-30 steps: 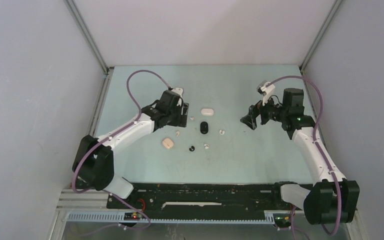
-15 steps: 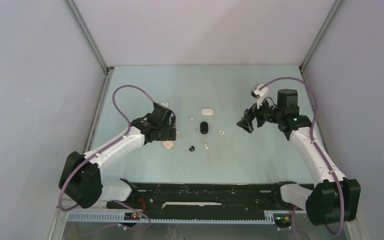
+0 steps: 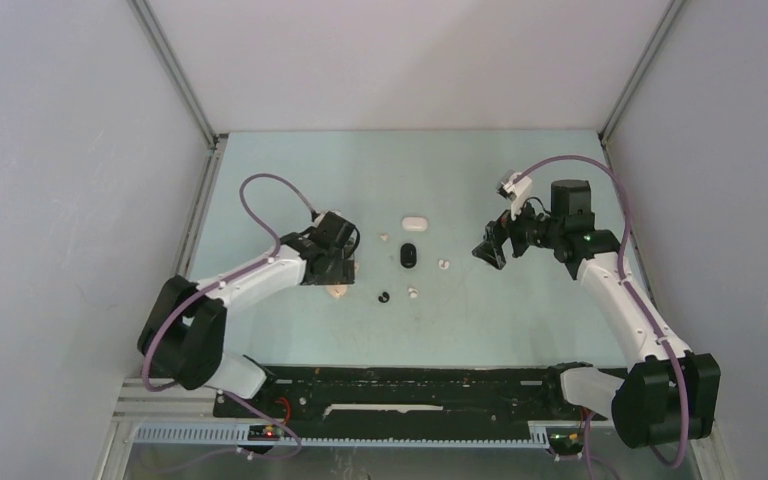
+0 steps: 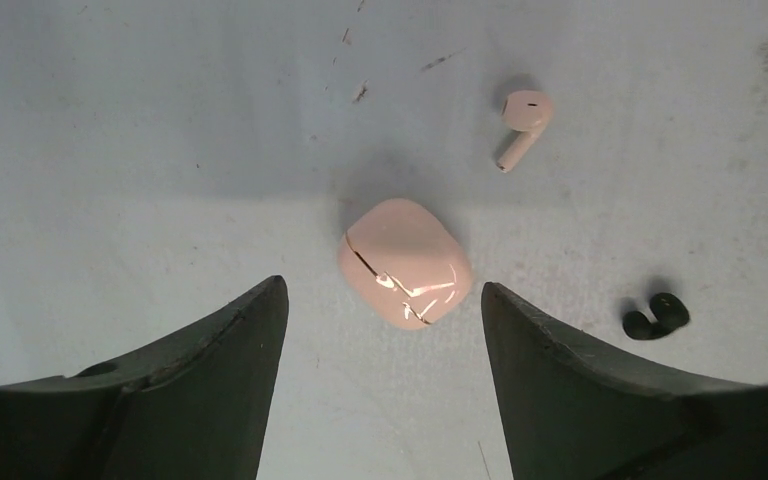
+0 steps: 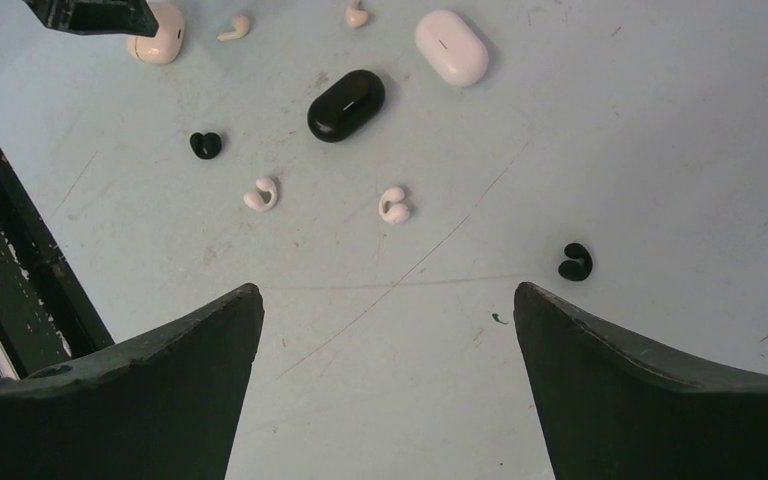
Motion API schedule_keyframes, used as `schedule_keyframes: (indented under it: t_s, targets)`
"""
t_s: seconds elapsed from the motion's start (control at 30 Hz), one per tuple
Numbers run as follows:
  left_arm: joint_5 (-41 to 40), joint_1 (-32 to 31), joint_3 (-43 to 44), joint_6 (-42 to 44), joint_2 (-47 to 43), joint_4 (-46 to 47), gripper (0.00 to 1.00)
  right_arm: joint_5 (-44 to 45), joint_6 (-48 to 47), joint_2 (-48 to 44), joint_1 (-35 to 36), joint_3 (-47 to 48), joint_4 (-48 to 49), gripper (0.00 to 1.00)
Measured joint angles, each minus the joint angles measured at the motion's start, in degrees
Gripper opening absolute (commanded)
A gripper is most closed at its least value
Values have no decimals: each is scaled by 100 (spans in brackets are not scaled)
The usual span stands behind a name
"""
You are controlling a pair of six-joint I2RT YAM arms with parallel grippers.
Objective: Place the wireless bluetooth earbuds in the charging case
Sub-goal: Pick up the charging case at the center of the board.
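The left gripper (image 4: 382, 290) is held with its 2 dark, matte, wedge-shaped fingers spread wide, and nothing is pinched. Just ahead of the tips, between them and apart from both, a glossy beige-pink pebble-shaped charging case (image 4: 405, 262) lies on the table with its lid seam closed. A small black rounded earbud (image 4: 655, 317) is seen to its right. Farther on, a beige stemmed earbud (image 4: 522, 118) lies on its side. The pale blue-green table (image 4: 110, 150) is matte and marked with fine scratches.

The right gripper (image 5: 385, 292) is likewise spread wide and empty, and is held above the table. Nearest its tips, to the right, a black curled earbud (image 5: 575, 261) lies alone. Beyond it, a white curled earbud (image 5: 395, 205) and a second white curled earbud (image 5: 262, 193) lie apart from each other. The small black rounded earbud lies farther left. Past these, a glossy black oval charging case (image 5: 346, 104) and a smooth white oval charging case (image 5: 451, 47) are set side by side, not touching. At the far edge, a small pale earbud (image 5: 357, 15) is partly cut off by the frame. All earbuds seen are loose on the table, outside the cases.
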Motion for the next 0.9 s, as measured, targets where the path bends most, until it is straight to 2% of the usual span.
schedule_keyframes:
  t_s: [0.37, 0.63, 0.9]
  targets:
    - [-131, -175, 304, 369, 704, -83, 76, 0, -2, 46, 9, 0, -33, 98]
    - [-22, -184, 1314, 1569, 1261, -592, 75, -2, -2, 52, 15, 0, -35, 98]
    - [463, -81, 1318, 2264, 1414, -785, 73, -2, -2, 57, 15, 0, -35, 98]
